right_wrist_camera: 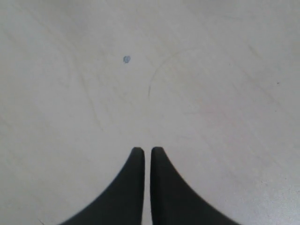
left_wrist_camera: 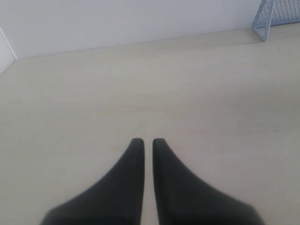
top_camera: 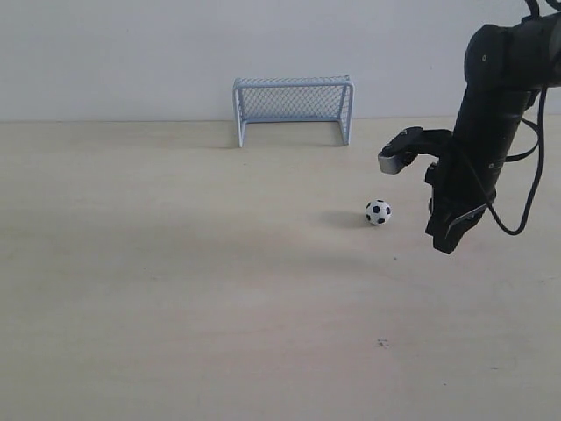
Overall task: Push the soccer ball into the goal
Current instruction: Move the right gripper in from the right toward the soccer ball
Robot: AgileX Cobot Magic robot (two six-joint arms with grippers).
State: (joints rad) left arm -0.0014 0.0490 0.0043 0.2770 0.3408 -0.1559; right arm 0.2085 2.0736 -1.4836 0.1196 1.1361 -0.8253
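Note:
The soccer ball (top_camera: 378,211), tiny, white with black patches, rests on the pale table right of centre. The goal (top_camera: 294,108), pale blue frame with mesh, stands at the back against the wall, its opening facing forward; one corner of the goal (left_wrist_camera: 276,16) shows in the left wrist view. My right gripper (top_camera: 445,243) hangs just right of the ball, a short gap away, pointing down with its black fingers shut on nothing (right_wrist_camera: 147,150). The ball is out of the right wrist view. My left gripper (left_wrist_camera: 147,140) is shut and empty above bare table; it is outside the exterior view.
A white wall runs behind the goal. A small dark speck (top_camera: 382,342) lies on the table toward the front, and a grey dot (right_wrist_camera: 126,59) and faint curved scratches mark the surface under the right gripper.

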